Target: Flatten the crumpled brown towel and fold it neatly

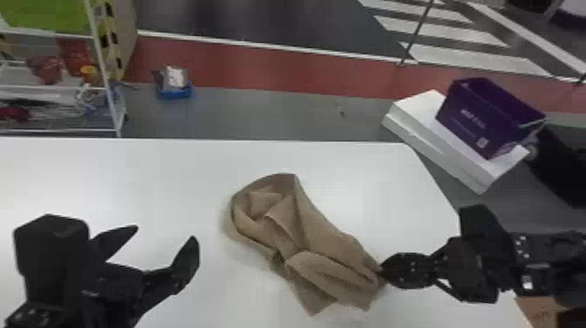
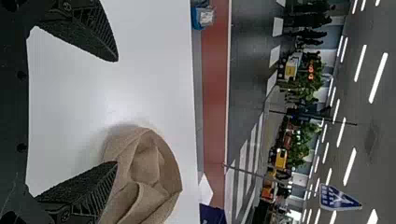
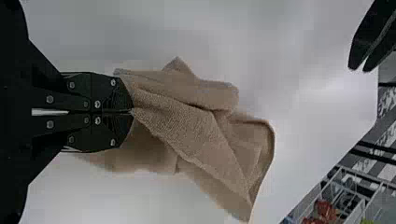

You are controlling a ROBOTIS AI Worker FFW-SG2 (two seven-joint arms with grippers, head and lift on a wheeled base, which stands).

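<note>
The brown towel (image 1: 305, 231) lies crumpled and twisted on the white table, stretched from a loop at its far left end to its near right end. My right gripper (image 1: 382, 271) is closed on that near right end. Seen from the right wrist, the same gripper (image 3: 131, 112) pinches the edge of the towel (image 3: 187, 126) between its tips. My left gripper (image 1: 168, 233) stands open to the left of the towel, with nothing held. In the left wrist view, the left gripper (image 2: 116, 112) has its fingers wide apart, and the looped end of the towel (image 2: 144, 177) lies beyond one finger.
The white table (image 1: 174, 174) extends around the towel. Past its right far corner, a purple box (image 1: 488, 117) rests on a white block (image 1: 436, 144). A wire rack (image 1: 107, 78) with items stands beyond the far left edge, near a small blue container (image 1: 174, 91) on the floor.
</note>
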